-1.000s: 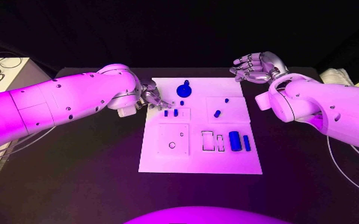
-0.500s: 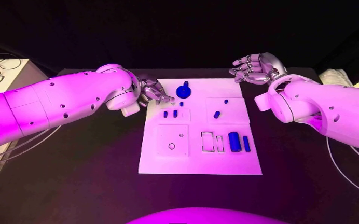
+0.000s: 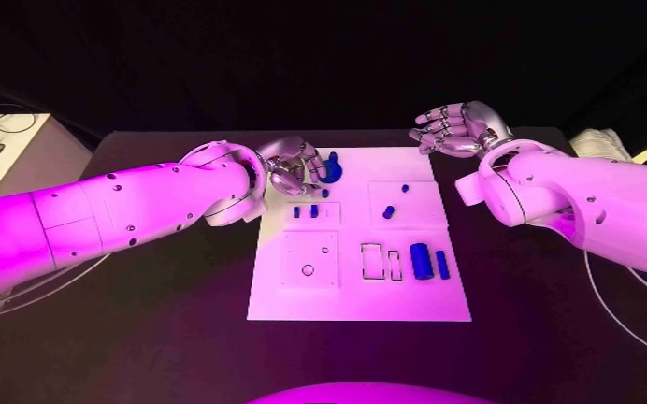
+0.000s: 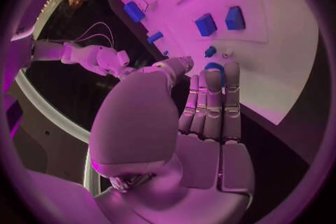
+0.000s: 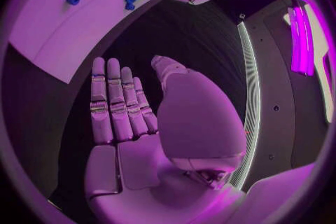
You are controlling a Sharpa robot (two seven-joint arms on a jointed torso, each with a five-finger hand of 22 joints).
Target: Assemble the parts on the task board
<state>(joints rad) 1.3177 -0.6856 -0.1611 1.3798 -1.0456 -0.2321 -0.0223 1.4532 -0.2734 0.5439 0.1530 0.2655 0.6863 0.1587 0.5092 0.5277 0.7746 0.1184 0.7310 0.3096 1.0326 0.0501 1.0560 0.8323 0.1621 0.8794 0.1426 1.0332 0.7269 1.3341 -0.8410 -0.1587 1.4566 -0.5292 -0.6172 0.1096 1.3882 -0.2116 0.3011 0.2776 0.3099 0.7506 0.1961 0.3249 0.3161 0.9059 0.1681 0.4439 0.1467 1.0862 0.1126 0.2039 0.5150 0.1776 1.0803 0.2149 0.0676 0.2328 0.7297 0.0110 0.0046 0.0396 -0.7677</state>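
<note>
Hands both empty: left hand (image 3: 293, 166) open-fingered over the task board's (image 3: 359, 301) far edge, right hand (image 3: 456, 130) loosely spread beyond it.

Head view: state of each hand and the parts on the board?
left hand: over the board's far left corner, by the round blue part, holding nothing
right hand: raised past the board's far right corner, empty
task board: flat on table
two long blue parts: lying side by side

No legible text, label or number on the task board (image 3: 362, 306) or parts.
</note>
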